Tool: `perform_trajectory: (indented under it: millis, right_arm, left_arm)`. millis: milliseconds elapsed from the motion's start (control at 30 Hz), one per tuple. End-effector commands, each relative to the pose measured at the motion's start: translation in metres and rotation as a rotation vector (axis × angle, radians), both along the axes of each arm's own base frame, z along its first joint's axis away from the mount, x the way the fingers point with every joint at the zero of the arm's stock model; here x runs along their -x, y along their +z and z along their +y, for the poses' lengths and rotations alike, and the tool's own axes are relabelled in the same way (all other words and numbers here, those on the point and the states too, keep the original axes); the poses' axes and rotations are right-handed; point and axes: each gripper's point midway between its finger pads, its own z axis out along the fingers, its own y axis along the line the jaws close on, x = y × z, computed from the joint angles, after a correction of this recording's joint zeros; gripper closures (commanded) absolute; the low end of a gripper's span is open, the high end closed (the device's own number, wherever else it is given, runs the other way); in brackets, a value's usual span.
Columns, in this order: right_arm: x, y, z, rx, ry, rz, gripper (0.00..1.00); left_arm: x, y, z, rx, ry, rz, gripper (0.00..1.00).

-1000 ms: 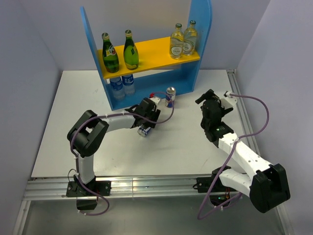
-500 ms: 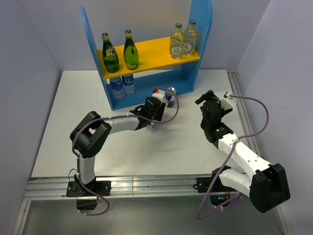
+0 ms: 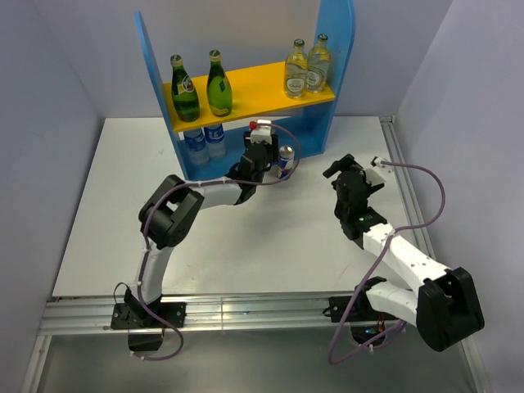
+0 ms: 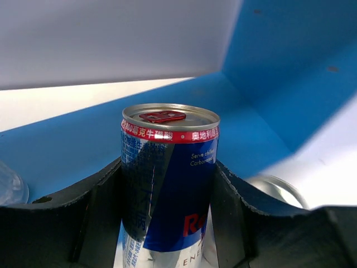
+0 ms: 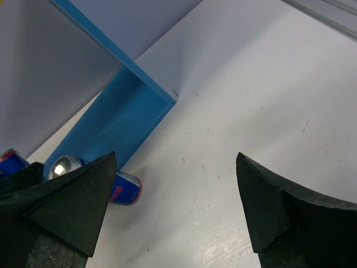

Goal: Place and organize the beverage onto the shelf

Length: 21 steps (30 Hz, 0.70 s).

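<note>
Beverage sorting is down to the cans. The left claw [image 3: 260,155] is clenched on a can [image 4: 168,184], which stands upright between its fingers [image 4: 97,215], blue-and-silver with the red tab on top. A second ago that claw was low over the tabletop [image 3: 123,213] with the can tilted. It has since swung up and forward, and the can now hangs at the mouth of the lower level of the shelf [image 3: 336,57], whose blue base and right side wall show in the left wrist view behind it. I cannot tell whether the can touches the base yet.

Just to its right the second can [image 3: 286,159] stands on the tabletop at the shelf's front edge, unmoved over that second. Further left on the lower level are two plastic bottles [image 3: 205,143]. Above, on the yellow board [image 3: 262,82], the green bottles [image 3: 185,90] stand at the left end and the yellowish bottles [image 3: 296,72] at the right. The right claw [image 3: 354,173] hangs released over bare tabletop, well apart to the right, and has barely shifted.

The carry looks nearly done. I judge the next step to be setting this can down on the lower level, clear of the second can, and then fetching that one.
</note>
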Motion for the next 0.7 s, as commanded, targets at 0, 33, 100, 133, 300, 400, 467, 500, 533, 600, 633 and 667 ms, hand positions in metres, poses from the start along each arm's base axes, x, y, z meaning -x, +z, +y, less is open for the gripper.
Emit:
perform_trajectory:
  millis: [0,33,100,133,300,400,467,500,533,600,633,667]
  right_arm:
    - [-0.007,0.010,0.004,-0.047,0.003,-0.053,0.06]
    - [-0.008,0.009,0.006,-0.052,0.010,-0.057,0.06]
    - [-0.010,0.007,0.009,-0.061,0.024,-0.054,0.06]
    - [-0.011,0.007,0.011,-0.064,0.029,-0.056,0.06]
    - [-0.013,0.003,0.014,-0.071,0.046,-0.051,0.07]
    - [-0.015,0.001,0.016,-0.074,0.048,-0.048,0.07]
    - [-0.016,-0.001,0.017,-0.076,0.051,-0.047,0.07]
    - [-0.016,0.000,0.017,-0.075,0.053,-0.048,0.07]
    - [-0.017,-0.001,0.018,-0.077,0.054,-0.047,0.07]
    - [-0.017,-0.002,0.018,-0.079,0.053,-0.044,0.07]
    - [-0.018,-0.002,0.019,-0.082,0.057,-0.045,0.07]
    - [-0.017,-0.003,0.019,-0.084,0.058,-0.046,0.07]
  left_arm:
    - [-0.025,0.056,0.008,0.173,0.053,-0.198,1.00]
    - [-0.026,0.059,0.011,0.200,0.059,-0.233,1.00]
    - [-0.028,0.063,0.020,0.255,0.071,-0.324,1.00]
    - [-0.029,0.064,0.022,0.270,0.074,-0.351,1.00]
    - [-0.040,0.061,0.027,0.325,0.091,-0.488,1.00]
    - [-0.044,0.057,0.027,0.344,0.099,-0.540,1.00]
    - [-0.045,0.058,0.027,0.374,0.101,-0.585,1.00]
    - [-0.046,0.058,0.026,0.384,0.101,-0.595,1.00]
    - [-0.048,0.051,0.022,0.386,0.086,-0.597,1.00]
    - [-0.050,0.055,0.021,0.425,0.084,-0.624,1.00]
    - [-0.047,0.059,0.023,0.458,0.089,-0.647,1.00]
    - [-0.050,0.056,0.025,0.459,0.102,-0.659,1.00]
